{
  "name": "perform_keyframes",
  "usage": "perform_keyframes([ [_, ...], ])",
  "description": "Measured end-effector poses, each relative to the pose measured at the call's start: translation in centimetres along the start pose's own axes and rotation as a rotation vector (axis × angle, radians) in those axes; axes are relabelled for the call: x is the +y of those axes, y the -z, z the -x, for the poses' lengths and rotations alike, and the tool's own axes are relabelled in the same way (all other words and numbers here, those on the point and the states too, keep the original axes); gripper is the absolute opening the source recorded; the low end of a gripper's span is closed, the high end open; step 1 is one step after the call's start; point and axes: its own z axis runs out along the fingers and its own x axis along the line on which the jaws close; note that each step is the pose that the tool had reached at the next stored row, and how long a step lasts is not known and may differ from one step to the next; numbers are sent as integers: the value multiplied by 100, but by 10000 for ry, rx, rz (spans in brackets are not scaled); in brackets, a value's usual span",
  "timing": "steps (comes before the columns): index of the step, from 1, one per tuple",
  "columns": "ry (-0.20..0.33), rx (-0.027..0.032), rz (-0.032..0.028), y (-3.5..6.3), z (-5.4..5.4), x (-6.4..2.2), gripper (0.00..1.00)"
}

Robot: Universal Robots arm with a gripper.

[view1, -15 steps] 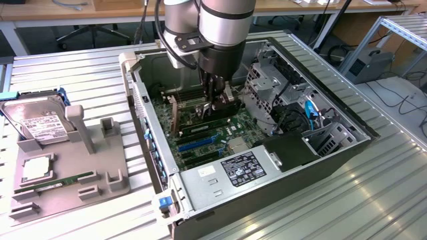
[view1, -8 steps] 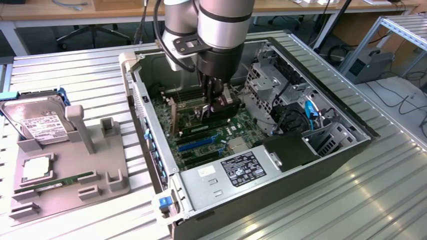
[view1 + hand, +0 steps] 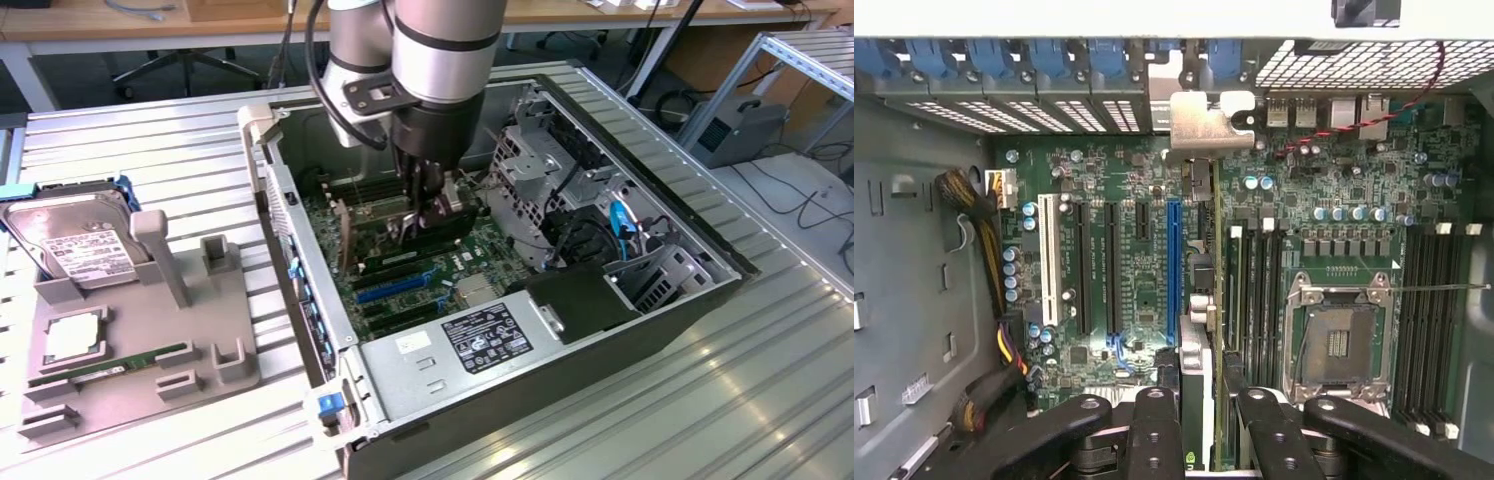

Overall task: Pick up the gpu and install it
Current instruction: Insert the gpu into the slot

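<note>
Black gripper (image 3: 1199,425), item one: pinching the gpu (image 3: 1199,290) edge-on, inside the case (image 3: 694,300) just above the board (image 3: 1334,200). Risk for you: its bracket (image 3: 1209,122) snags the rear wall, or the card misses the slot below and bends.

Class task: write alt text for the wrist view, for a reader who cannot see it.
Seen edge-on, the gpu stands upright between the gripper fingers over the motherboard, beside the blue slot. Its silver bracket sits at the case's rear wall. An empty CPU socket lies to one side.
</note>
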Motion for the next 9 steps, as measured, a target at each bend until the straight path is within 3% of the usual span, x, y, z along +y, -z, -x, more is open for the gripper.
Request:
perform_keyframes([
  [9, 0, 5, -1, -37, -9, 24, 27],
])
